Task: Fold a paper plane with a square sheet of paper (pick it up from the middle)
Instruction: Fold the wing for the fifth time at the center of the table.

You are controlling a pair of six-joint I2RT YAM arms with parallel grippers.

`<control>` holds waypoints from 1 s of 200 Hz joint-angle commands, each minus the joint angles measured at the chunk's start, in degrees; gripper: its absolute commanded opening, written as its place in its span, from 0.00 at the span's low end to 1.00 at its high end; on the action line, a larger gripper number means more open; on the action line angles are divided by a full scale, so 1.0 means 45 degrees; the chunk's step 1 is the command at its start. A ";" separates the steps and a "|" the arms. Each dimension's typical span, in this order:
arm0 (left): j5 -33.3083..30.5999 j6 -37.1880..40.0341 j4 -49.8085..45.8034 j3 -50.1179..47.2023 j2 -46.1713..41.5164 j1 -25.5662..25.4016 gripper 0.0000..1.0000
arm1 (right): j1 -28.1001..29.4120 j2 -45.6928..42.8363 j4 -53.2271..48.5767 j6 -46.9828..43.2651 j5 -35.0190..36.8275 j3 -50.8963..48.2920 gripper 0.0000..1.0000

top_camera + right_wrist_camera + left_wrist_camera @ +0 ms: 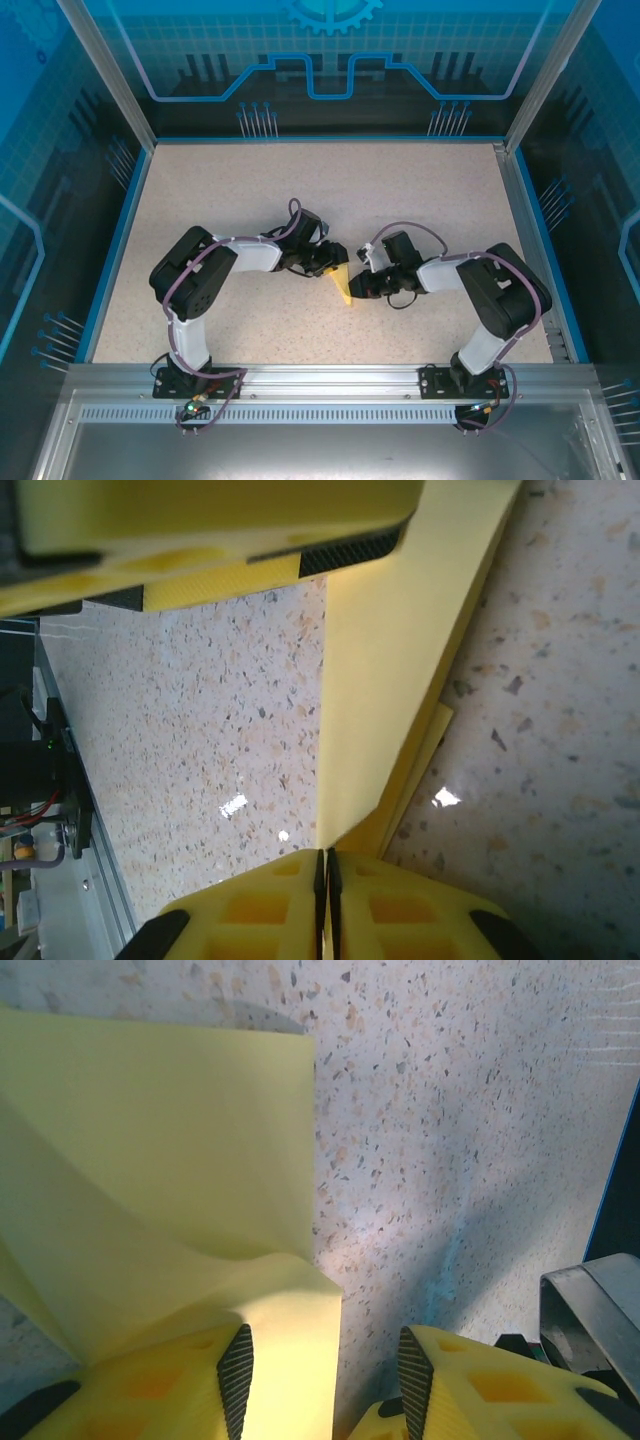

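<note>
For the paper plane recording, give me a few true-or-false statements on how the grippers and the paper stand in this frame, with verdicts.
1. The right gripper has its fingers pressed together on a tip of the yellow paper. True.
2. The left gripper is clamped shut. False: its fingers stand apart, with bare table showing between them.
3. The paper lies as a flat, unfolded square. False: it is folded, with layers and creases visible in both wrist views.
4. The two grippers meet at the paper near the middle of the table. True.
</note>
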 commanded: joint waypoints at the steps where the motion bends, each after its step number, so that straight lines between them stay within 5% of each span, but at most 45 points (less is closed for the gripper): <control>1: 0.0012 -0.0037 -0.0364 0.0025 -0.0490 0.0144 0.47 | -0.0088 -0.0512 -0.1219 -0.0156 -0.0140 0.0410 0.14; 63: -0.0005 -0.0320 -0.0094 -0.0179 -0.0655 0.0131 0.47 | 0.0129 -0.0534 -0.1578 -0.0414 -0.0513 0.0557 0.11; 125: -0.0161 -0.0510 0.0026 -0.0418 -0.0881 0.0143 0.47 | 0.0793 -0.0840 -0.2987 -0.1188 0.1107 0.0897 0.23; 200: -0.0107 -0.0486 0.0124 -0.0469 -0.0821 0.0141 0.47 | 0.1398 -0.1771 -0.4046 -0.1042 0.2896 0.1058 0.24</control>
